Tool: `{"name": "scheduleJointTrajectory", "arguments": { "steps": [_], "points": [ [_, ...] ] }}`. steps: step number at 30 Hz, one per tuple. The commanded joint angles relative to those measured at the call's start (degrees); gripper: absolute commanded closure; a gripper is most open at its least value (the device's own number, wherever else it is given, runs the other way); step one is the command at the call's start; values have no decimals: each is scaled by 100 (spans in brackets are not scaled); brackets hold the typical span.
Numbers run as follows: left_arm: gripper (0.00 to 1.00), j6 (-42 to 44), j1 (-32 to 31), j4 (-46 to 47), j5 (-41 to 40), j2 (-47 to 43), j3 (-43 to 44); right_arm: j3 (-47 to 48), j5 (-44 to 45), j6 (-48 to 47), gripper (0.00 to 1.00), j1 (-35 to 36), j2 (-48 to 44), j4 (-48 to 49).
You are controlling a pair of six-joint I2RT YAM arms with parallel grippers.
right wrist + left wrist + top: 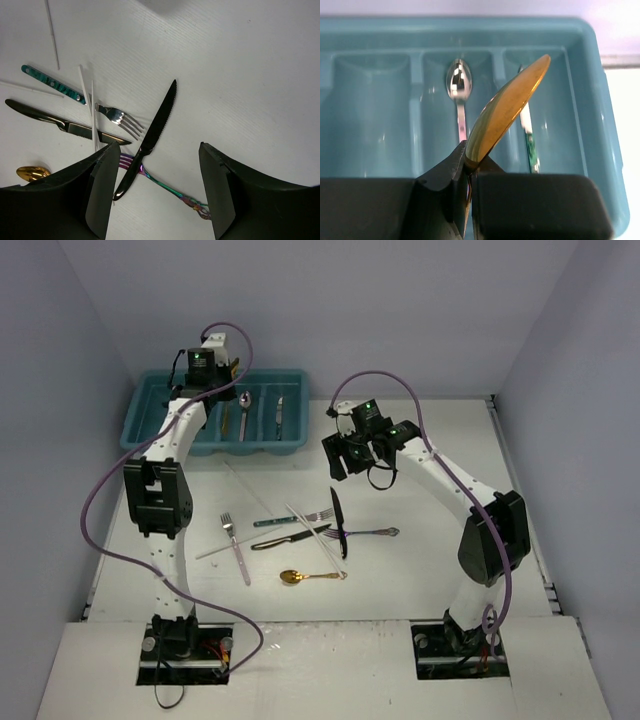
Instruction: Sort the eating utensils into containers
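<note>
My left gripper point(207, 375) hangs over the teal tray point(292, 376) and is shut on the handle of a gold spoon point(507, 107), whose bowl sticks out above the tray's point(470, 25) right-hand compartments. A silver spoon point(459, 85) and a teal-handled knife point(527, 132) lie in the tray. My right gripper point(350, 455) is open and empty above the table. In the right wrist view it point(157, 147) hovers over a black knife point(150, 130) that lies across an iridescent fork point(170, 187).
Loose on the table are a teal-handled fork point(290, 519), a second black knife point(290, 538), a silver fork point(237, 550), a gold spoon point(300, 577) and white chopsticks point(312, 537). Grey walls close in left, right and back.
</note>
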Motion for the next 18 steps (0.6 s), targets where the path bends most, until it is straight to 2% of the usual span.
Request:
{"name": "scheduleJointTrajectory", "arguments": {
  "steps": [1, 3, 7, 15, 17, 18],
  "points": [
    [100, -14, 32, 1320, -51, 5, 322, -18, 137, -75, 39, 22, -440, 283],
    [100, -34, 6, 1380, -50, 168, 581, -44, 137, -80, 39, 22, -415, 283],
    [100, -70, -14, 622, -64, 835, 1261, -55, 186, -96, 39, 13, -370, 293],
    [100, -116, 30, 492, -170, 1240, 1147, -170, 172, -125, 39, -31, -369, 300],
    [95, -180, 44, 513, -135, 1300, 1147, -178, 177, -133, 38, -40, -368, 296],
    [87, -193, 45, 535, -110, 1317, 1150, -181, 187, -139, 38, -40, -368, 300]
  ]
}}
